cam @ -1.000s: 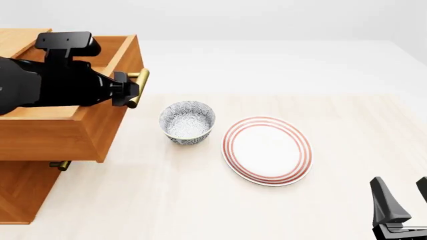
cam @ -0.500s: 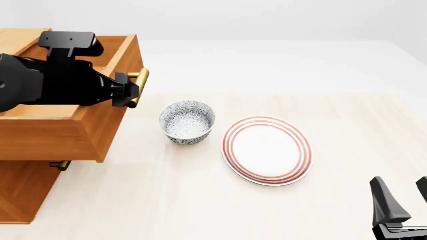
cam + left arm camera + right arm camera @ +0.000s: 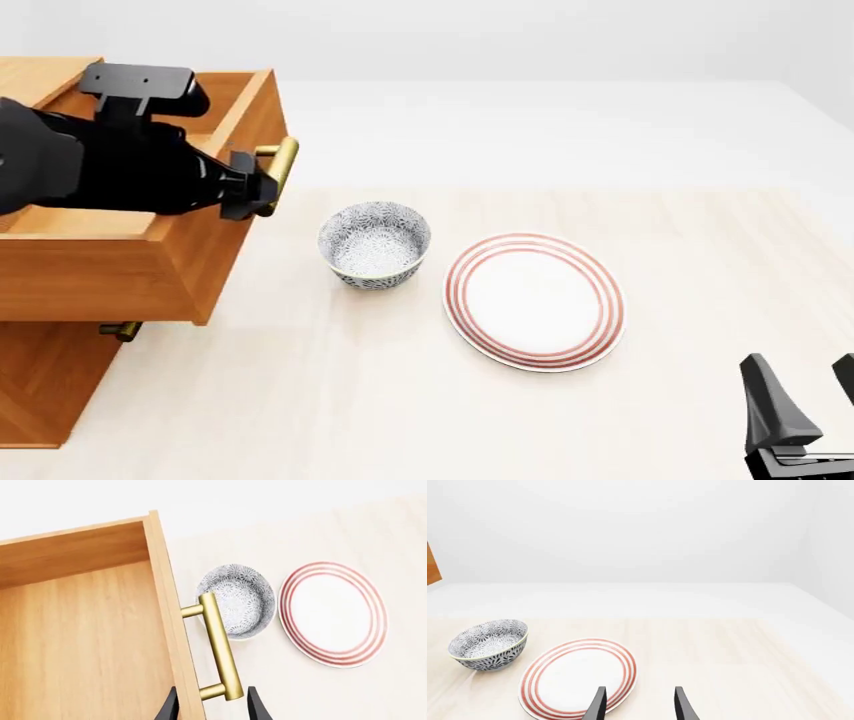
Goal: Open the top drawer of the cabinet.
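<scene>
Top drawer (image 3: pixel 134 260) sits well out of the cabinet (image 3: pixel 40 380), left gripper (image 3: pixel 208 707) spread loose astride the brass handle (image 3: pixel 219 652), not clamping; lift straight clear without snagging the bar, right gripper (image 3: pixel 635 705) parked open near the plate (image 3: pixel 534 300).

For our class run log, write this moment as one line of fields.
stage: orange-brown wooden top drawer pulled out | left gripper: open, straddling brass bar handle | right gripper: open, idle
</scene>
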You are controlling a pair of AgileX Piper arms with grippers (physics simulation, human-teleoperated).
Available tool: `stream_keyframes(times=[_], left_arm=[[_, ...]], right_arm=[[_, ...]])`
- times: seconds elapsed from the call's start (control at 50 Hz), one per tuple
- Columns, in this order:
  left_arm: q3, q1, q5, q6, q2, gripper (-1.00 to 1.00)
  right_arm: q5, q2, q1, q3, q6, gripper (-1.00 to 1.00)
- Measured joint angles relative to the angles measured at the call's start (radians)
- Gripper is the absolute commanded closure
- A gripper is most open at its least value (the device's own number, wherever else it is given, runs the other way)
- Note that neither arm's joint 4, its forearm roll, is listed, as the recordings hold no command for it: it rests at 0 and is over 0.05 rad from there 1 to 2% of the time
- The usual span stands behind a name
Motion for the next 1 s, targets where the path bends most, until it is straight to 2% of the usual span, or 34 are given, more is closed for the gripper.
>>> stream_keyframes(times=[1.0], left_arm=[[-0.04,0.022,0.103,0.092,-0.077,-1.0]], right_arm=[[0.0,0.0,0.0,0.0,0.0,-1.0]])
